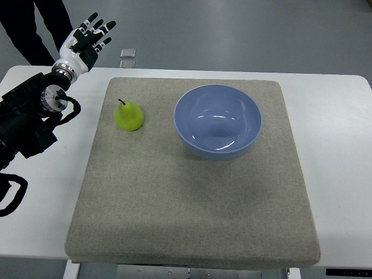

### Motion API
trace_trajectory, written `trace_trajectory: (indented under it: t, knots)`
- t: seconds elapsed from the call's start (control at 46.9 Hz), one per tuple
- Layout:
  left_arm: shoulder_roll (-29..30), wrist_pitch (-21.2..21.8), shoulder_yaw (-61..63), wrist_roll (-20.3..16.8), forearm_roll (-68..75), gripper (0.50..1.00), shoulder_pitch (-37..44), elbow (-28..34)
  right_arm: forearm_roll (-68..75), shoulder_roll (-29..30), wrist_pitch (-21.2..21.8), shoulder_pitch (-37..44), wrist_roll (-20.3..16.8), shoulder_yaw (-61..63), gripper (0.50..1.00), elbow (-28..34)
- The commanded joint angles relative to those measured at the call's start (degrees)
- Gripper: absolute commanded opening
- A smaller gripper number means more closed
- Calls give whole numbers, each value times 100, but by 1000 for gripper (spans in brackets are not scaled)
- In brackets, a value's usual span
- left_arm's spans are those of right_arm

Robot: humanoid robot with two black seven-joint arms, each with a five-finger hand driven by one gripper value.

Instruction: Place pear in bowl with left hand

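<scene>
Left hand sits upper left of frame, fingers spread, holding nothing. You'll find the pear upright on the mat, left of the bowl.

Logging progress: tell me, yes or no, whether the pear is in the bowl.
No, the pear stands on the mat left of the bowl, apart from it.

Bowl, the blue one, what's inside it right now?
Nothing shows inside the bowl, only its blue inner surface with light reflections. The pear stands on the mat to its left. What is under the bowl is covered.
</scene>
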Motion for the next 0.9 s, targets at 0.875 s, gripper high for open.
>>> trace_trajectory:
  t: [0.875]
  knots:
    - [-9, 123, 0, -70, 1, 990, -9, -9, -2, 0, 0, 0, 0, 0, 926, 0]
